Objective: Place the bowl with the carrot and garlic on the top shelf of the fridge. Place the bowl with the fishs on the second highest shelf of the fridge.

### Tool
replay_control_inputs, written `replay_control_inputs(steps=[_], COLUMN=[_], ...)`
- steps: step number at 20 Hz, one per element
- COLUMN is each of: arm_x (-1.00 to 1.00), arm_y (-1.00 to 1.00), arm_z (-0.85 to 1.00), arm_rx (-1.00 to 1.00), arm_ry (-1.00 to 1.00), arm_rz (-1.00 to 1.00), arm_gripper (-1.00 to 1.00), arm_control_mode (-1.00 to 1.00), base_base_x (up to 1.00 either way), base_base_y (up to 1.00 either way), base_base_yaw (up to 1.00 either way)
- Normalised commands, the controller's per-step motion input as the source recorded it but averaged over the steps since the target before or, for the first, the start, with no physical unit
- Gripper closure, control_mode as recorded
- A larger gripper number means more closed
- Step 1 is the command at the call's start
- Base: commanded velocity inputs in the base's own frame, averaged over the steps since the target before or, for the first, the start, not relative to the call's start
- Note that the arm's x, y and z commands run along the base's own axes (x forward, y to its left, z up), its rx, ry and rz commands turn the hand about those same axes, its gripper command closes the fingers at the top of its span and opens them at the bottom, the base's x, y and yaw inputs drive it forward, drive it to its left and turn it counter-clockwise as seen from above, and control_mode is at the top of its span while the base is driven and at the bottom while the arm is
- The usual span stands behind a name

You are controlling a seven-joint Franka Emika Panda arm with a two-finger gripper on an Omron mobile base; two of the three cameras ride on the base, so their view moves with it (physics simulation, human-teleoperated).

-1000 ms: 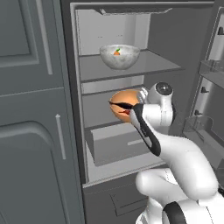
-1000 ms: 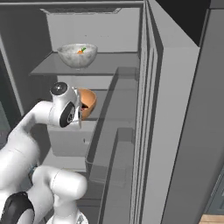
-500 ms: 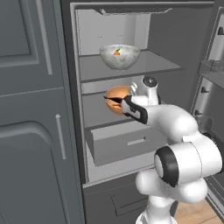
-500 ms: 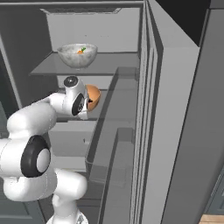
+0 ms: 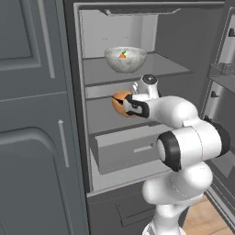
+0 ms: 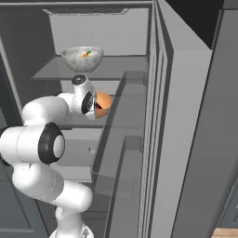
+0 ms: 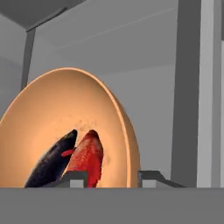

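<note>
Tool (image 7: 107, 177) at orange bowl (image 7: 65, 127) rim, fish (image 7: 70, 159) inside, fridge (image 5: 137, 92)

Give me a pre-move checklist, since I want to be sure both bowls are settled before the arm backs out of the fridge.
1. Grey bowl on the top shelf, carrot inside: ok.
2. Orange bowl at the second shelf, inside the fridge: ok.
3. Orange bowl resting flat on that shelf: cannot tell; its base is hidden in both base views.
4. Fish in the orange bowl, dark one beside red one: ok.
5. Gripper let go of the rim: cannot tell; the fingertips stand apart at the bowl's edge, contact unclear.
6. Drawer below stands partly pulled out under the arm: check clearance, cannot tell.
</note>
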Motion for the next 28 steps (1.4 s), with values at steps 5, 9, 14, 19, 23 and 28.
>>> replay_control_inputs(steps=[5,9,14,19,23,28], arm_x=[-0.71,-1.0,-1.0,-1.0,-1.0,-1.0], arm_y=[0.06,0.14,0.14,0.48,0.21,-0.32], arm_z=[0.24,0.37,0.81,1.0,1.0,1.0], arm_rx=[0.0,0.0,0.0,-0.07,-0.02,0.01], arm_ry=[-0.2,-0.17,-0.08,0.0,-0.06,-0.25], arm_rz=[-0.02,-0.07,-0.05,0.01,0.01,0.0], arm_gripper=[-1.0,-1.0,-1.0,-1.0,-1.0,-1.0], arm_control_mode=[-1.0,-1.0,-1.0,-1.0,-1.0,-1.0], base_base_x=[0.0,0.0,0.0,0.0,0.0,0.0], base_base_y=[0.0,0.0,0.0,0.0,0.0,0.0], base_base_yaw=[0.0,0.0,0.0,0.0,0.0,0.0])
